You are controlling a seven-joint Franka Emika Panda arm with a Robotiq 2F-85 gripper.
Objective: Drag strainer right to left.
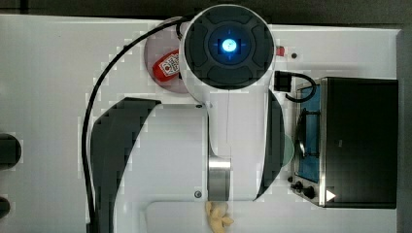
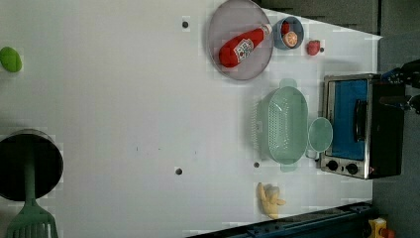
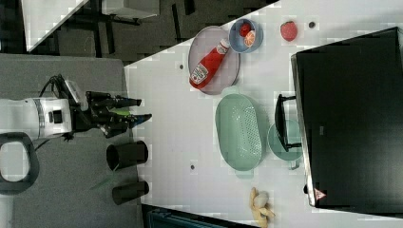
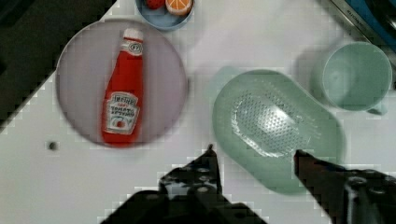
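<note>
Plainly, the strainer is a pale mint-green oval basin of plastic, its floor pierced by a neat grid of small holes and a small tab jutting from the rim at each narrow end. It sits flat on the white table; in the left view it lies at about five o'clock from the grey plate that carries the ketchup bottle, and just beside the smaller round mint cup, which stands between it and the toaster oven at three o'clock. A yellow toy lies near it at six o'clock.

In the wrist view the gripper hangs above the strainer's near rim with its dark fingers spread apart and nothing between them. In the right view the gripper is well apart from the strainer, off at nine o'clock.
</note>
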